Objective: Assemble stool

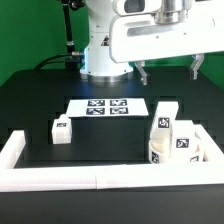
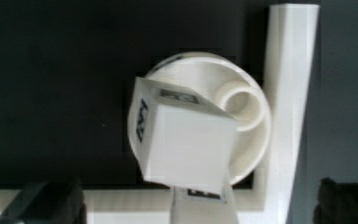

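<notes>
Exterior view: the fingers (image 1: 141, 72) hang spread wide and empty above the worktop (image 1: 40, 100), over the round seat's corner. The round seat (image 1: 158, 155) sits in the rail (image 1: 60, 178) corner at the exterior view's right, with legs (image 1: 165, 126) bunched on or against it; a loose leg (image 1: 62, 130) lies well apart.

Wrist view: one leg (image 2: 190, 150) leans tilted across the seat. The plastic looks hard, light and smooth, so I would pinch a leg's flat sides
</notes>
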Action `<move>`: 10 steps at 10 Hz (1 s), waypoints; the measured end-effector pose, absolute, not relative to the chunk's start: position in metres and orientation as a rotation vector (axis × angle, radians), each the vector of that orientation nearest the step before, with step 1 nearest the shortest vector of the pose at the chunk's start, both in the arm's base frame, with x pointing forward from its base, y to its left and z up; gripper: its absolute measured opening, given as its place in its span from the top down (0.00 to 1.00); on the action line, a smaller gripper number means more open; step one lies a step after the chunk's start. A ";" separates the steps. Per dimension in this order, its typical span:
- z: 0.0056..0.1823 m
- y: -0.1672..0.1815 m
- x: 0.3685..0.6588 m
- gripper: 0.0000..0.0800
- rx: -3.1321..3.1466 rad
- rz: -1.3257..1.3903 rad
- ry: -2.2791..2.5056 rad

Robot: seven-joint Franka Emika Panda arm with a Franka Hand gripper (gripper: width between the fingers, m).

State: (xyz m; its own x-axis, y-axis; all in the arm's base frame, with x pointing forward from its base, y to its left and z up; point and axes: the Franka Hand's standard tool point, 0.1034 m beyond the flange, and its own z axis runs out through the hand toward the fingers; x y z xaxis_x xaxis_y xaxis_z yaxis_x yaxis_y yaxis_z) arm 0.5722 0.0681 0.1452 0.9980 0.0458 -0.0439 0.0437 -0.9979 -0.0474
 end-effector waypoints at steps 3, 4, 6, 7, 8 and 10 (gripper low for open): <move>0.142 0.068 0.575 0.19 -3.078 0.010 -0.495; 0.136 0.067 0.573 0.19 -3.039 -0.018 -0.730; 0.144 0.060 0.581 0.19 -2.964 -0.036 -0.997; 0.146 0.058 0.587 0.19 -2.939 -0.095 -1.116; 0.143 0.056 0.583 0.19 -2.926 -0.081 -1.160; 0.141 0.050 0.587 0.19 -2.829 -0.094 -1.454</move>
